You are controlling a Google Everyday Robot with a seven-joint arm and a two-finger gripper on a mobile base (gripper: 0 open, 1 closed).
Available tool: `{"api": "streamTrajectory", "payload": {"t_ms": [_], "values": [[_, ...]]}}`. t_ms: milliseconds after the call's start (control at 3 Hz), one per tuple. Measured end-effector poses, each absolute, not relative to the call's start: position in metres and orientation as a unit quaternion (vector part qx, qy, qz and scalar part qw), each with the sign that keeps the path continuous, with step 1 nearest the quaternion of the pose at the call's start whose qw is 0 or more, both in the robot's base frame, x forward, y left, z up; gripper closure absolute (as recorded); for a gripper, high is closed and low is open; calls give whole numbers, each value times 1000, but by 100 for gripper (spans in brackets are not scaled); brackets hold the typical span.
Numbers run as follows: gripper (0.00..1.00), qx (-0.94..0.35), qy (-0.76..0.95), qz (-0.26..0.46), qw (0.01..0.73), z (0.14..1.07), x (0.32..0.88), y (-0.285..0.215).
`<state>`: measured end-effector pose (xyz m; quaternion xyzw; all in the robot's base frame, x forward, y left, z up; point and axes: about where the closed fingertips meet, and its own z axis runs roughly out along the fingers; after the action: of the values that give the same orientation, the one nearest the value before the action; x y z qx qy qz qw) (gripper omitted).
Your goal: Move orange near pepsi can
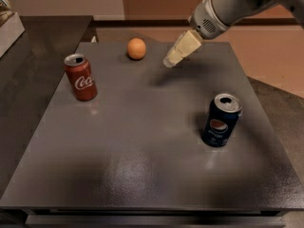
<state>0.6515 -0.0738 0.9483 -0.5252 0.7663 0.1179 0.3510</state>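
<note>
The orange (136,48) lies on the dark grey table (142,141) near its far edge, left of centre. The pepsi can (221,120) stands upright at the right side of the table, nearer the front. My gripper (171,61), with cream-coloured fingers, hangs above the table's far part, a short way to the right of the orange and not touching it. It holds nothing.
A red Coca-Cola can (81,77) stands upright at the table's left side. A dark counter (38,37) adjoins the table on the left, with a white object (9,23) at its far left corner. Floor lies beyond the right edge.
</note>
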Motion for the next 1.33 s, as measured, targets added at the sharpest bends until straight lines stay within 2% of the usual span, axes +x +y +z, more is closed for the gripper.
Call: {"api": "streamTrajectory", "payload": {"t_ms": [1333], "values": [[0,-436,792,154,399,913,696,-28]]}}
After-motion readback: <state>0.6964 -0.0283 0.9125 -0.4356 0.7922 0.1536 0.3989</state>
